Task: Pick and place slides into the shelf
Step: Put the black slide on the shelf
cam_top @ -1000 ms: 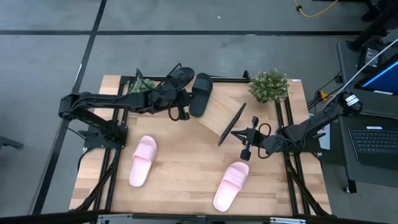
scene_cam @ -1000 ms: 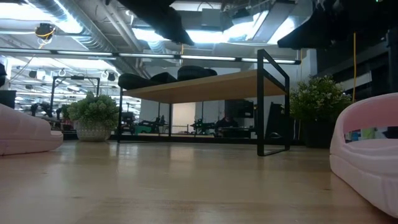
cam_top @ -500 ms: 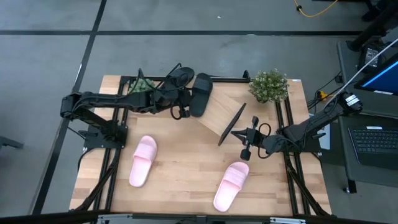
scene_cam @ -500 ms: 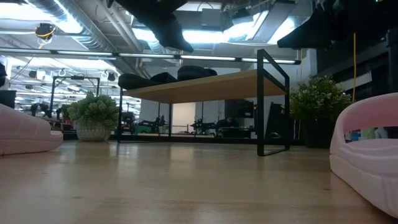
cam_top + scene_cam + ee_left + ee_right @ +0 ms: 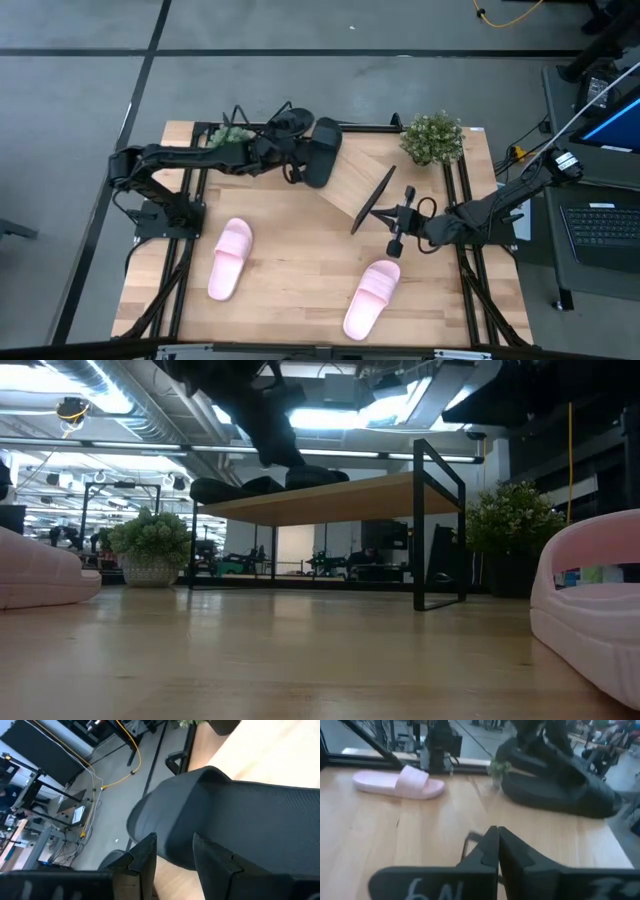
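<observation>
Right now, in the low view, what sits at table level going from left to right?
Pink slide → small potted plant → shelf → larger potted plant → second pink slide.

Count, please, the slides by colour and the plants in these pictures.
Black slides: 2
Pink slides: 2
Potted plants: 2
Total: 6

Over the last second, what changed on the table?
The left gripper opened, approaching the matte black slide sandal on the slanted light-wood shelf, and shifted slightly toward the table's back edge. Unchanged: the right gripper, shut and empty, and both pale pink slide sandals on the wooden tabletop.
</observation>
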`<move>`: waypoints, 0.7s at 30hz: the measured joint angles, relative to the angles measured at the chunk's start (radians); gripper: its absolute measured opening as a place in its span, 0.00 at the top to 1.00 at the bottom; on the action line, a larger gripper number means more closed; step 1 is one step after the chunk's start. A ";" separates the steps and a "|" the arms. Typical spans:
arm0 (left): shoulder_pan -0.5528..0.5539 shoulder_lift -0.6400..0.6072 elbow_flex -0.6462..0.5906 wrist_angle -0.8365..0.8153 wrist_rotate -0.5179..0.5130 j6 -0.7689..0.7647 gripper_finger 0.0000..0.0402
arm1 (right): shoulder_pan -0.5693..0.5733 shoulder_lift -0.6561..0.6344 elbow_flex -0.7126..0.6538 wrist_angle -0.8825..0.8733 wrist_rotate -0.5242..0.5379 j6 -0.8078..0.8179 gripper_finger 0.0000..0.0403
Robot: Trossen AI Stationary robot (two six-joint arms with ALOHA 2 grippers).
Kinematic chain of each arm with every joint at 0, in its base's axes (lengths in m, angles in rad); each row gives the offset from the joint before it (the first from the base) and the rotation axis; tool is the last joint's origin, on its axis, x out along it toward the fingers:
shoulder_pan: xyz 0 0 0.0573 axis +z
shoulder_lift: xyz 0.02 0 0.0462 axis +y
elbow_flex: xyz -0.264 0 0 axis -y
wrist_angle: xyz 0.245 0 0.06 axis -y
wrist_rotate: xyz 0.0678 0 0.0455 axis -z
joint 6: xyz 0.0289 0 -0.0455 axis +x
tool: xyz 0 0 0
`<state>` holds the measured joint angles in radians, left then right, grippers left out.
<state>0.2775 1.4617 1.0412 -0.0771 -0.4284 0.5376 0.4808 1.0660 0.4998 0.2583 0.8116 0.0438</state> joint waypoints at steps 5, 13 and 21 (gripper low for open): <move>0.014 0.008 0.000 -0.001 -0.009 0.012 0.70 | 0.000 0.000 0.000 0.034 0.000 -0.054 0.95; 0.050 0.013 0.000 0.004 -0.010 0.023 0.70 | -0.001 0.000 0.000 0.030 0.000 -0.053 0.99; 0.056 0.055 0.002 0.029 0.021 0.056 0.70 | -0.001 0.000 0.000 0.029 0.000 -0.052 0.95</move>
<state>0.3336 1.5166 1.0428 -0.0478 -0.4076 0.5938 0.4797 1.0660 0.4999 0.2878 0.8116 -0.0086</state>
